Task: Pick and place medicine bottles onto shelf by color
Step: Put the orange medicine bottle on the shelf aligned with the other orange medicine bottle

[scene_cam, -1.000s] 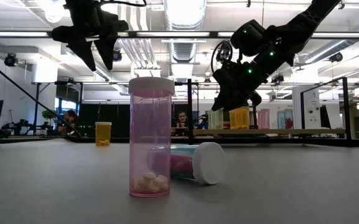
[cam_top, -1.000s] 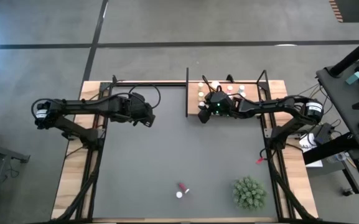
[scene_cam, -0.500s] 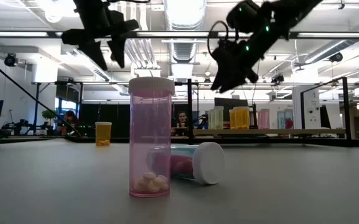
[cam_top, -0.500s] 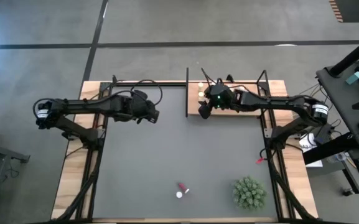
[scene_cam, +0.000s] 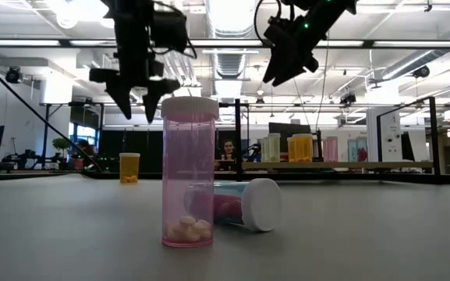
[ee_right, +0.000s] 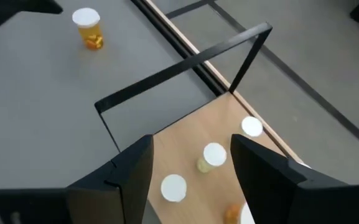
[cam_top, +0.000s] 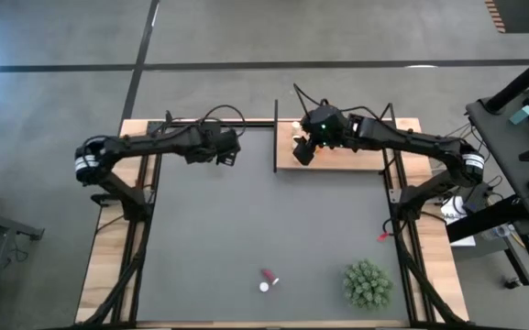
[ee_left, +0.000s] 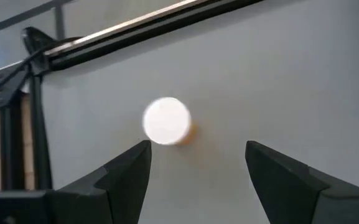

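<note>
An orange bottle (ee_left: 167, 121) with a white cap stands on the dark mat near the far left; it also shows in the low view (scene_cam: 129, 168). My left gripper (ee_left: 198, 168) hangs open above it, fingers clear of it (cam_top: 231, 154). My right gripper (ee_right: 191, 168) is open and empty, high over the left end of the shelf (cam_top: 356, 158). Several bottles (ee_right: 213, 155) stand on the shelf board. One pink bottle (scene_cam: 189, 172) stands upright near the front edge, and a blue one lies on its side behind it.
A green spiky plant (cam_top: 367, 284) sits at the front right of the mat. Black frame posts (ee_right: 185, 62) rise around the shelf's end. A black rail (ee_left: 142, 28) runs along the far edge behind the orange bottle. The middle of the mat (cam_top: 264, 220) is bare.
My right gripper has risen straight up from the shelf, leaving the orange bottle it was at standing on the board. My left gripper has swung toward the far edge and a little to the right, sinking toward the orange bottle on the mat.
</note>
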